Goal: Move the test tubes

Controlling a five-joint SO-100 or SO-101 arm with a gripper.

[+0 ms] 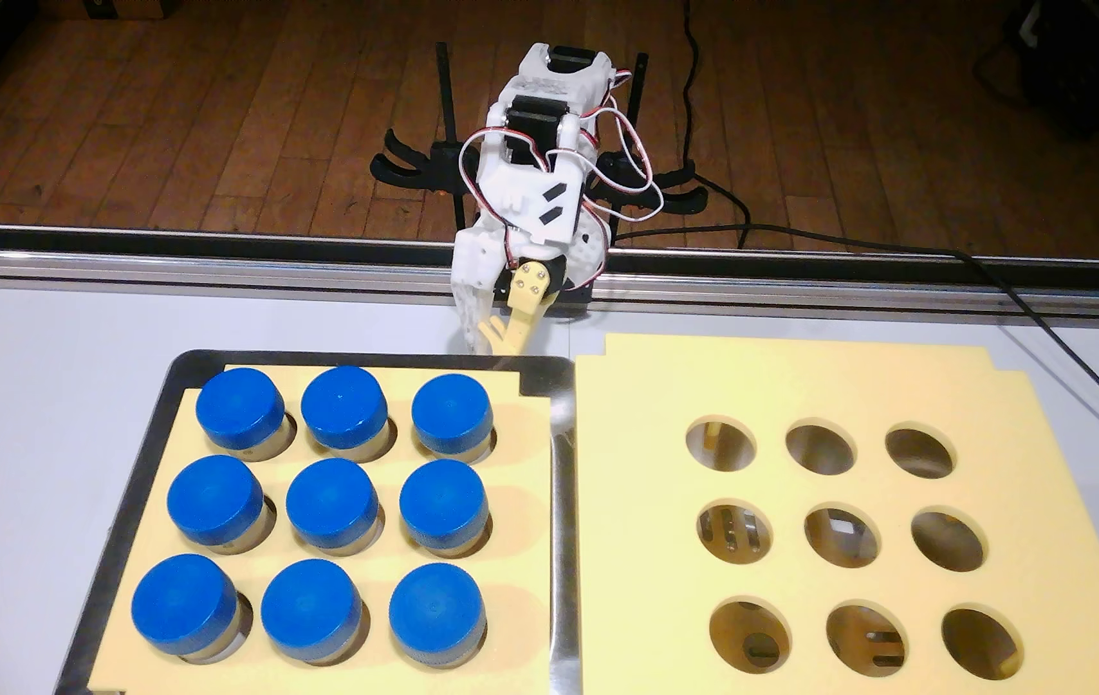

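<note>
We see nine test tubes (331, 506) standing in a three-by-three grid in the lower left of the frame, each one showing a wide blue ribbed cap over a short clear body. They sit in the round holes of a pale yellow foam board (527, 508), and that board lies inside a shiny metal tray (563, 468) whose dark rim frames it. To the right of the tray, just beside its right wall, lies a second yellow foam board (787, 387) with nine round holes (842, 533) in the same grid, and all nine of these are without tubes; through them we make out only dim shapes that we cannot identify. Both boards rest on a pale grey table (32, 374). At the upper centre of the frame the white arm (533, 180) leans down from the far edge of the table, with red and white wires looping around it. Its gripper (490, 337) hangs just above the table, close to the far rim of the tray and well apart from every tube. The white finger and the yellow finger (523, 321) nearly meet at their tips, so we read the gripper as closed with nothing between the fingers. Behind the table we see a dark wooden floor (199, 120) and a black cable (934, 267) running off to the right.
</note>
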